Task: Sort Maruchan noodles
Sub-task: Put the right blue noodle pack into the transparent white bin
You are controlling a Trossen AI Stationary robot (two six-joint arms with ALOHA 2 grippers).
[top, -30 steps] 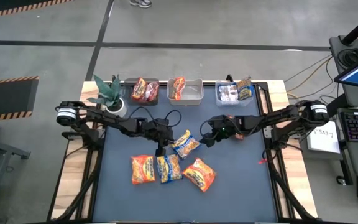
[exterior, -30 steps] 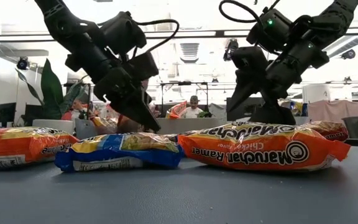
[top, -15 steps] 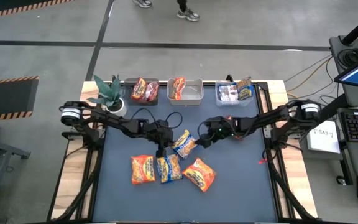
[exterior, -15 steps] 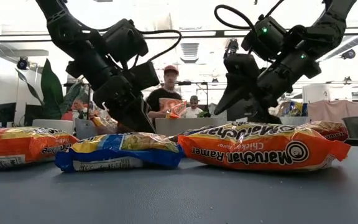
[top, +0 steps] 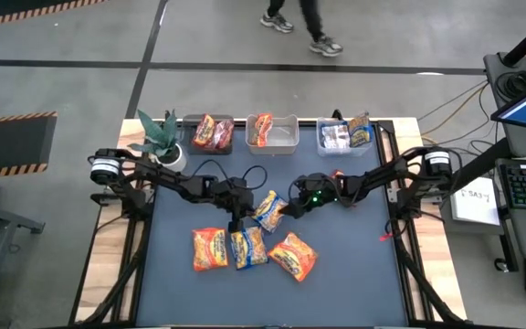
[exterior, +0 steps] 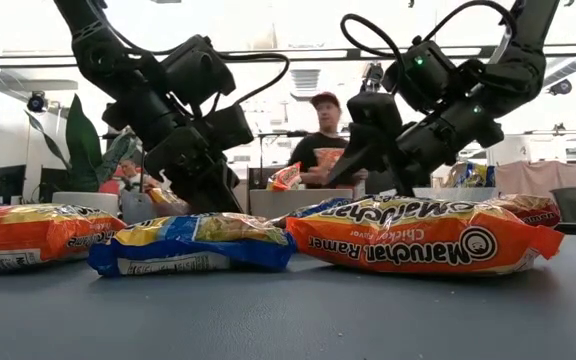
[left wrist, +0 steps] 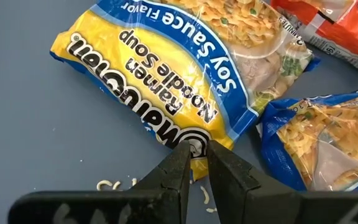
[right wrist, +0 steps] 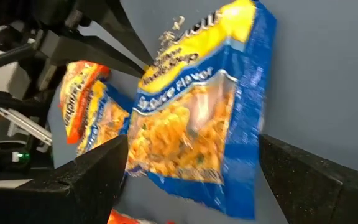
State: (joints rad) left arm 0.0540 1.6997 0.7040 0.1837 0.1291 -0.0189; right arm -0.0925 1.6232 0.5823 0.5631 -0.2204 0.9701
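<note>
A blue-and-yellow noodle packet (top: 270, 210) (left wrist: 166, 74) (right wrist: 197, 106) lies mid-table. My left gripper (top: 238, 217) (left wrist: 196, 158) is at its left end, shut on it. My right gripper (top: 286, 210) (right wrist: 192, 143) is open at the packet's right end, one finger on each side; I cannot tell whether they touch it. Nearer the front lie an orange packet (top: 210, 248), a second blue-and-yellow packet (top: 247, 247) and another orange one (top: 292, 256), flat on the table. My left gripper pinches the packet's sealed edge by the Maruchan logo (left wrist: 188, 144) between its two fingertips. The fingers slant down at it from the table's left. The rest of the packet lies on the table.
Three bins (top: 213, 132) (top: 272, 131) (top: 345, 137) holding packets stand along the far edge, beside a potted plant (top: 160, 137). Noodle crumbs (left wrist: 104, 185) lie near my left fingers. A person (exterior: 323, 150) stands beyond the table. Bare table shows to the right (top: 354, 256).
My right gripper has moved toward the table's left, up to the blue-and-yellow packet's right end. The packet has turned slightly. A person has walked into view behind the table.
</note>
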